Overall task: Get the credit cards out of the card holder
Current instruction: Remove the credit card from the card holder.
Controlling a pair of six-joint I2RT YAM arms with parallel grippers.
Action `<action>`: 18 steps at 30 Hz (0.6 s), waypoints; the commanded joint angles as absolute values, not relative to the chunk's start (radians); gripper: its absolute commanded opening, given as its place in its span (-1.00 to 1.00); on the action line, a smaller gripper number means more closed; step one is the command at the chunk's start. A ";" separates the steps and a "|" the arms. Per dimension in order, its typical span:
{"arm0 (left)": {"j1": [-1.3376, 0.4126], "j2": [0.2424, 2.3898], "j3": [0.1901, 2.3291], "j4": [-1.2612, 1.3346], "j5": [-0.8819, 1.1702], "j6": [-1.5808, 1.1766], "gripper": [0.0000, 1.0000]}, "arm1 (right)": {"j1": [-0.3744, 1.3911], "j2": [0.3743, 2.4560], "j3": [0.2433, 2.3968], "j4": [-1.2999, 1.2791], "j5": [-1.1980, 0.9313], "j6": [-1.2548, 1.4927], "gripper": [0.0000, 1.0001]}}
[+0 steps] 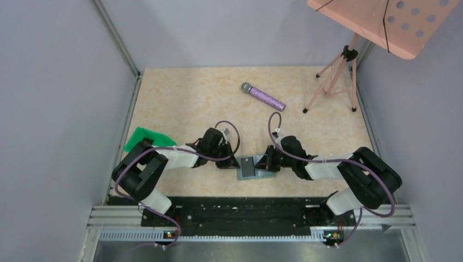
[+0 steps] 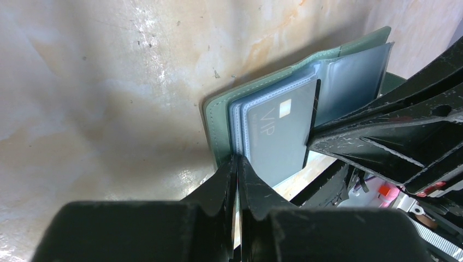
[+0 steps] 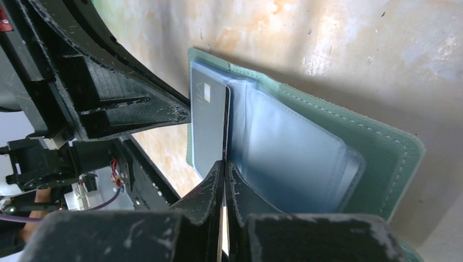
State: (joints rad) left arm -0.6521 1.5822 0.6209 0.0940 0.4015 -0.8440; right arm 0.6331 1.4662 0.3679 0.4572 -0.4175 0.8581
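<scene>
- At lower centre of the top view, the card holder [image 1: 261, 174] lies open on the table [image 1: 185, 98]. It is close to the near edge, just above the black rail [image 1: 235, 214].
- Open room: the upper half of the table holds only a purple microphone [image 1: 263, 96] at upper centre and the pink stand's legs.
- A pink music stand [image 1: 377, 22] fills the upper right corner, its legs down by the table's right edge.
- A green sheet [image 1: 143, 137] sits against the left wall, well apart from the holder.
- Walls run close along the left and right edges of the table. Both your arms bend inward and meet at the holder.
- Your left gripper [image 1: 233, 162] is at the holder's left edge and your right gripper [image 1: 267, 162] at its right side, with the holder between them.
- Left wrist view: your left jaws are down to a thin slit, pinching the holder's green edge at lower centre of frame.
- The credit card [image 2: 278, 136] is dark, marked "VIP" with a pale square. It sits over the clear sleeves, just up and right of those fingertips.
- Right wrist view: your right jaws are nearly together, clamped on the card's lower edge. The card is directly above them at centre left, and the pale sleeve panel spreads to the right.
- You cannot tell whether the card is fully out of its sleeve.
</scene>
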 commanded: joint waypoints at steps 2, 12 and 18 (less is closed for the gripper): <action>-0.669 1.632 0.638 0.043 0.355 -0.838 -0.81 | 0.615 1.398 0.367 0.434 -0.411 0.854 -1.00; -0.669 1.648 0.671 -0.040 0.318 -0.810 -0.78 | 0.583 1.336 0.346 0.335 -0.383 0.824 -1.00; -0.669 1.657 0.687 -0.073 0.295 -0.799 -0.78 | 0.570 1.320 0.330 0.335 -0.386 0.824 -1.00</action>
State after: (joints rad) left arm -0.6609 1.6199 0.6861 0.0166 0.3992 -0.8406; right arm 0.5884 1.3548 0.3470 0.3290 -0.3901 0.8383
